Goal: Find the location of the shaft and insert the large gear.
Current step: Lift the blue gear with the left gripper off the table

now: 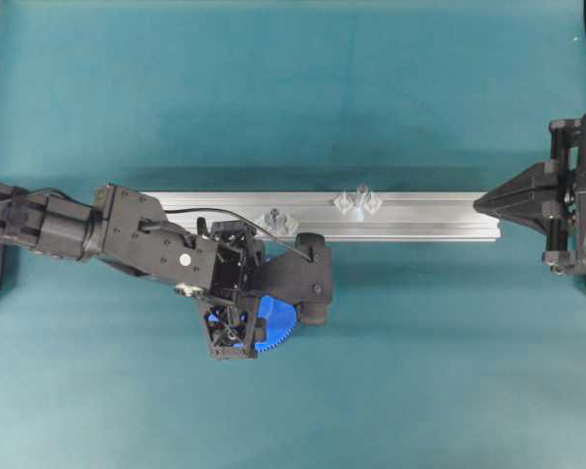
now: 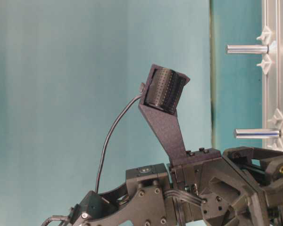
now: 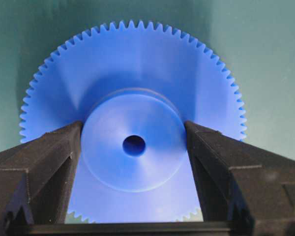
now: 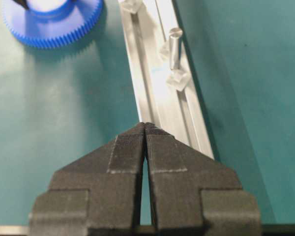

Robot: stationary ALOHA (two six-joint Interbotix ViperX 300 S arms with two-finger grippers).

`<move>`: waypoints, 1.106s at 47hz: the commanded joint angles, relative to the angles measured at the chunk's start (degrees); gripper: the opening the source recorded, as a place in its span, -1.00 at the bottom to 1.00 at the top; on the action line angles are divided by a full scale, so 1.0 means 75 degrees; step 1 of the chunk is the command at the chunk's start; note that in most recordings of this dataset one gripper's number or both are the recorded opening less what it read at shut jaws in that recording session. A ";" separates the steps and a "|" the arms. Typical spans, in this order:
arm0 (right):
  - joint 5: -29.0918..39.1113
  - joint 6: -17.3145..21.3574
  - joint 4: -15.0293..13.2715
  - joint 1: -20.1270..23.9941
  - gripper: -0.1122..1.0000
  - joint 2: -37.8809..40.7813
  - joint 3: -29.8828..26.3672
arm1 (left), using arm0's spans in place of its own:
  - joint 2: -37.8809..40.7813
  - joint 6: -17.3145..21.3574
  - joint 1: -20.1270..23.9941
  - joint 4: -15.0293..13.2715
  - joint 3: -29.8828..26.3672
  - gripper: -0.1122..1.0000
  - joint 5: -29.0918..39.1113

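The large gear (image 3: pixel 137 83), a bright blue toothed disc with a raised hub, lies flat on the teal mat. My left gripper (image 3: pixel 133 127) is over it, and both black fingers (image 3: pixel 49 152) press the sides of the hub. In the overhead view the left gripper (image 1: pixel 232 327) covers most of the large gear (image 1: pixel 279 326). The shaft (image 1: pixel 359 198), a pale upright pin between two clear diamond mounts, stands on the aluminium rail (image 1: pixel 420 217). It also shows as the shaft (image 4: pixel 174 45) and the shaft (image 2: pixel 247 49). My right gripper (image 4: pixel 145 125) is shut and empty at the rail's right end, seen overhead as the right gripper (image 1: pixel 481 203).
A second, darker-tipped pin (image 1: pixel 273 219) with its own mounts stands on the rail just above the left wrist, also seen as the darker-tipped pin (image 2: pixel 257 133). The left arm (image 1: pixel 68 230) reaches in from the left edge. Teal mat (image 1: pixel 420 371) surrounds everything.
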 commanded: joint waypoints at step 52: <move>-0.0023 0.0070 0.0000 -0.0023 -0.77 0.0023 -0.0105 | -0.0504 0.0105 0.0070 0.0012 -0.1020 0.46 0.0750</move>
